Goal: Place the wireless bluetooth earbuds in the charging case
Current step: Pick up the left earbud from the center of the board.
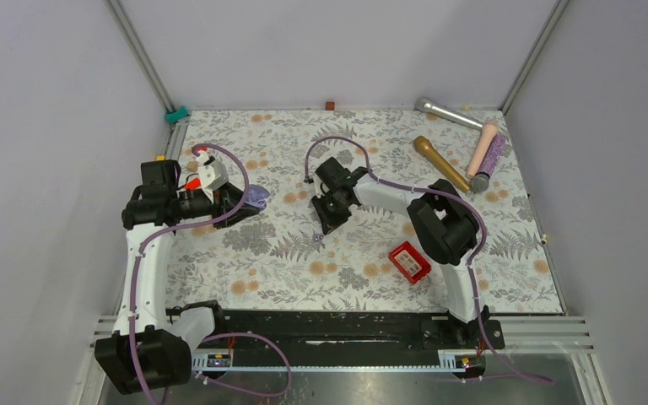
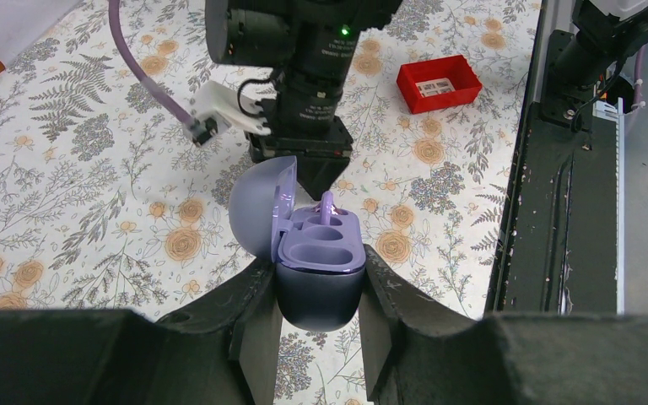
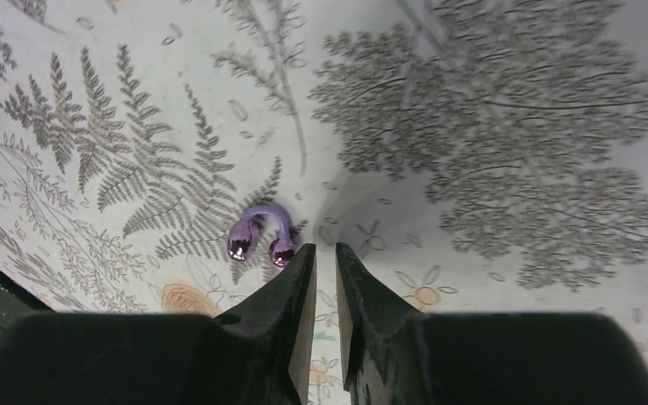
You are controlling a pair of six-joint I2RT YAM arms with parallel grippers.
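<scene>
Bud (image 3: 260, 234): pale purple, arch-shaped with two glossy ends. It is laid flat on the table (image 1: 304, 278), on the fern print, just beside the left fingertip of the right gripper (image 3: 325, 253). Contact between the two cannot be told.

Right gripper: the fingers are narrowly apart, with nothing held between them. The tips are set close above the table, and the bud is outside the gap, to its left.

Case (image 2: 321, 253): purple and oval, clamped by its lower body between the fingers of the left gripper (image 2: 317, 278) and held off the table. The lid is swung open to one side. A second bud (image 2: 327, 207) is seen standing up out of the far well, while the near well is shown bare.

Surroundings:
- A red box (image 1: 409, 261) is placed near the right arm's elbow, well apart from the bud.
- A silver microphone (image 1: 447, 112), a gold microphone (image 1: 440, 162) and a pink microphone (image 1: 483, 150) are grouped at the far right corner.
- Nothing is set between case and bud.

Arms: the left arm is raised from its base and bent, with its forearm turned toward the table's middle. The right arm is folded at the elbow, with its forearm reached left and its wrist pitched down.
</scene>
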